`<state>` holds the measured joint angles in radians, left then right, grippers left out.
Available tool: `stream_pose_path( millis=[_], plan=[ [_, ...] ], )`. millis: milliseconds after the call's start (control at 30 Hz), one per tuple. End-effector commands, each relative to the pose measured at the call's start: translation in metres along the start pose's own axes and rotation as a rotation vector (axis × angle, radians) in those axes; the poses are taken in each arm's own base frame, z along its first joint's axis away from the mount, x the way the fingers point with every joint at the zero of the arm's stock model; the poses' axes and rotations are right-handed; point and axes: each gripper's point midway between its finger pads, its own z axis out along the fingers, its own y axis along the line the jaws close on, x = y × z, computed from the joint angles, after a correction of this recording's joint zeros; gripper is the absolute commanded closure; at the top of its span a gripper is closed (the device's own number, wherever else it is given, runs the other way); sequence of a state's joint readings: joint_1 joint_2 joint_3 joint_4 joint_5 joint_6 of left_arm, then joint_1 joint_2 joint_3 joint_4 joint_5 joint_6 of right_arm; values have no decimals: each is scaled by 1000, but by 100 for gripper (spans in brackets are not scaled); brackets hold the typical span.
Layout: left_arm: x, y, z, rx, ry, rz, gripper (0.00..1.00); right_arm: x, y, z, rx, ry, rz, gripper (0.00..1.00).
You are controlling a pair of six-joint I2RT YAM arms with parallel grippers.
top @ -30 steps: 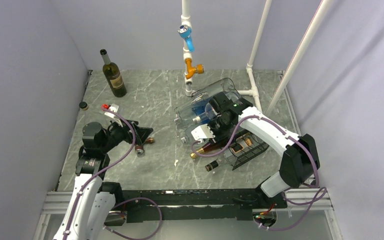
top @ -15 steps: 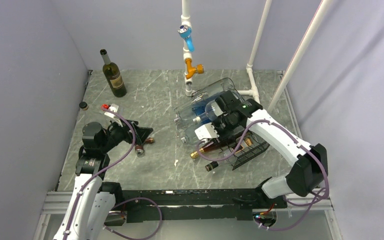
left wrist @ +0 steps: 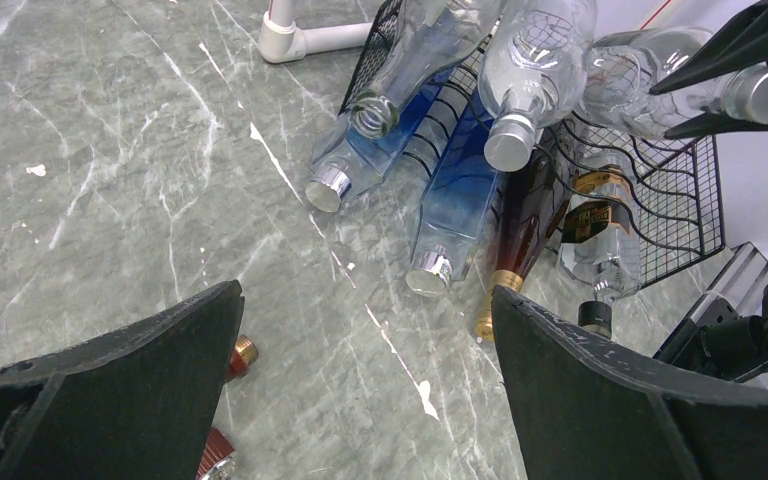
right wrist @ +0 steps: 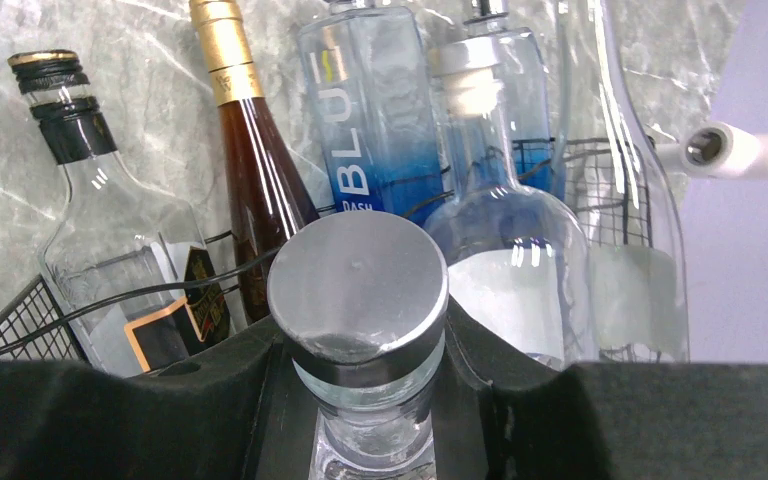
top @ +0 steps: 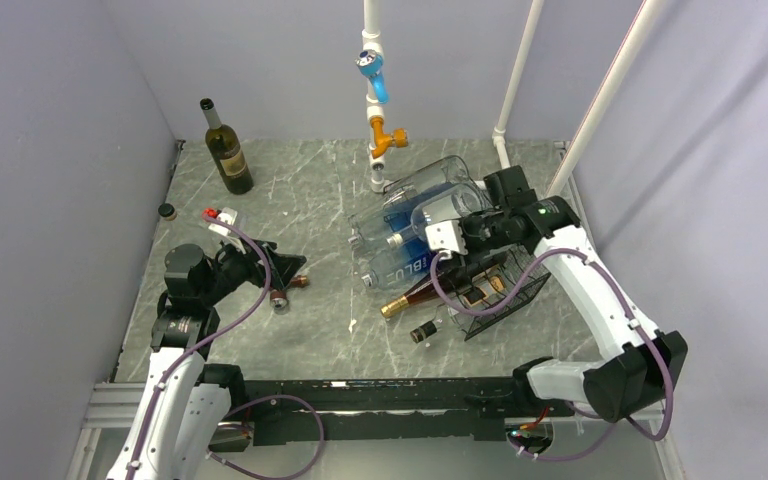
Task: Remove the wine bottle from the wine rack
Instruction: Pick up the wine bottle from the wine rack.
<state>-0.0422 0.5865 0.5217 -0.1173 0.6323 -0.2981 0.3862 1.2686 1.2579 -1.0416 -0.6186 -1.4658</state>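
Observation:
The black wire wine rack (top: 512,296) lies on the marble table with several bottles in it, necks pointing to the front left. My right gripper (top: 487,228) is shut on the neck of a clear wine bottle (top: 450,208) with a silver cap (right wrist: 358,275). It holds that bottle tilted over the rack's (right wrist: 20,320) top tier. Whether it touches the wire I cannot tell. The left wrist view shows the cap (left wrist: 765,93) between the right fingers (left wrist: 750,25). My left gripper (top: 285,275) stands open well above the table, left of the rack (left wrist: 685,200), with nothing between its fingers.
A dark green bottle (top: 228,150) stands upright at the back left. A white pipe frame (top: 505,120) with blue and orange fittings rises behind the rack. Two small red-and-brass pieces (top: 280,298) lie by my left gripper. A dark cap (top: 167,211) sits near the left wall.
My right arm has risen with the clear bottle in its grip, uncovering the necks of the bottles left in the rack. The left arm has not moved.

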Motion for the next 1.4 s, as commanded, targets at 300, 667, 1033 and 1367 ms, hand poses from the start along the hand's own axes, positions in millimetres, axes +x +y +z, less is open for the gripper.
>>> stream_pose_path(
  millis=[300, 667, 1033, 1367],
  plan=[
    [-11, -6, 0, 34, -32, 31, 1, -21, -22, -59, 193, -227, 168, 100],
    [-11, -8, -1, 41, -35, 35, 0, -20, -27, -96, 309, -327, 238, 100],
    [-11, -8, -1, 41, -37, 37, 1, -33, -30, -113, 332, -396, 248, 100],
    [-11, -8, -1, 42, -36, 38, 0, -48, -30, -121, 331, -437, 243, 100]
  ],
)
